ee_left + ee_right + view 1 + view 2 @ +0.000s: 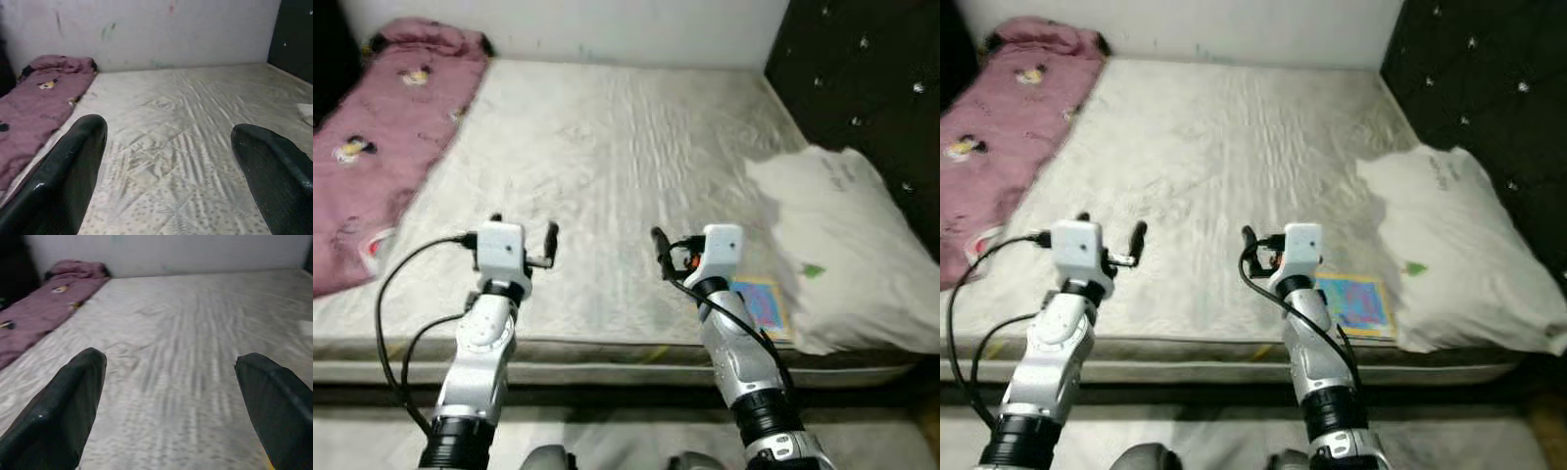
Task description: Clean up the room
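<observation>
Left eye view, left to right: pink blanket, soft, crumpled, along bed's left edge. Left gripper fingers wide, empty, over quilted mattress. Right gripper wide in wrist view, empty. Book, flat, colourful, just beside it, next to white pillow. Likely first pick: book; slide finger under its thin edge, pillow kept clear.

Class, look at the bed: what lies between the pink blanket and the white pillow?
Bare mattress lies between the pink blanket and the white pillow, as the left eye view shows.
</observation>
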Controlling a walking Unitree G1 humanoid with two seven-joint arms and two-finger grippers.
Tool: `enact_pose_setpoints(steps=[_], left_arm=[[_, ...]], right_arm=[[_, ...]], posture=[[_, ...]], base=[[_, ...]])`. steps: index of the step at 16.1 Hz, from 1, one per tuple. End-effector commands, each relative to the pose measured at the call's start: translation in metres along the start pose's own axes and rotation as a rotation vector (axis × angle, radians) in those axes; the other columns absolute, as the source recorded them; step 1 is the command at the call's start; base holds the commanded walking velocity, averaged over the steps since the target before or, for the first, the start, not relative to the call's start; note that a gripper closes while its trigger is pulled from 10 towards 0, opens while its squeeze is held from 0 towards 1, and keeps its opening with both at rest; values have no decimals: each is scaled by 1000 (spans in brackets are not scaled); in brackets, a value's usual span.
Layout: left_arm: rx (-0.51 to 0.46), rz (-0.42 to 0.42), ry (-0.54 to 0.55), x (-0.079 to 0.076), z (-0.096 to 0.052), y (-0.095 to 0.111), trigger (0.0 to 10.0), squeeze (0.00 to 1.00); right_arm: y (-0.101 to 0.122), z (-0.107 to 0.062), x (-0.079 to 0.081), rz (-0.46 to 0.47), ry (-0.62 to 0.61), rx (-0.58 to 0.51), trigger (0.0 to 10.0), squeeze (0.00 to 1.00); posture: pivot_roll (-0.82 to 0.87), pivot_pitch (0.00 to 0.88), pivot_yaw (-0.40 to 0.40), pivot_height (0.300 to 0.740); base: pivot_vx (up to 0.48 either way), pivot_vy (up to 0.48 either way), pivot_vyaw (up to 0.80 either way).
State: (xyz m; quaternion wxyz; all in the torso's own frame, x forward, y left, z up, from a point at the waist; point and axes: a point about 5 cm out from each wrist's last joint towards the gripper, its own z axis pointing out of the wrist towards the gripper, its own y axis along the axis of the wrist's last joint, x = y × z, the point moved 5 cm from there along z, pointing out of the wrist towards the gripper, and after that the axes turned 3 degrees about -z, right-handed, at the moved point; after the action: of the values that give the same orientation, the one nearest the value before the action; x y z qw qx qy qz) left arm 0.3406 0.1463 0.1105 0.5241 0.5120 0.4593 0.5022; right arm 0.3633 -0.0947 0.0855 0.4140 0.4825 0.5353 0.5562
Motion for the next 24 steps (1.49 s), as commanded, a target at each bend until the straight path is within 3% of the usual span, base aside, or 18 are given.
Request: enact_pose_setpoints(steps=[1,14,24], left_arm=[[3,-18,-27,-11,0,-1,10000,0],[-16,-35,-51,-16,-2,2,10000,0],[-18,-46,-58,-17,-1,3,10000,0]], right_arm=[[-2,-2,-14,-12,-36,10,10000,0],[-4,-2,-14,-14,-35,19,10000,0],[-3,-1,-15,-18,-38,21,10000,0]], posture=[[84,39,-21,740],[82,41,-24,740],[79,42,-24,740]], base=[[0,472,0],[0,0,0],[333,0,0]])
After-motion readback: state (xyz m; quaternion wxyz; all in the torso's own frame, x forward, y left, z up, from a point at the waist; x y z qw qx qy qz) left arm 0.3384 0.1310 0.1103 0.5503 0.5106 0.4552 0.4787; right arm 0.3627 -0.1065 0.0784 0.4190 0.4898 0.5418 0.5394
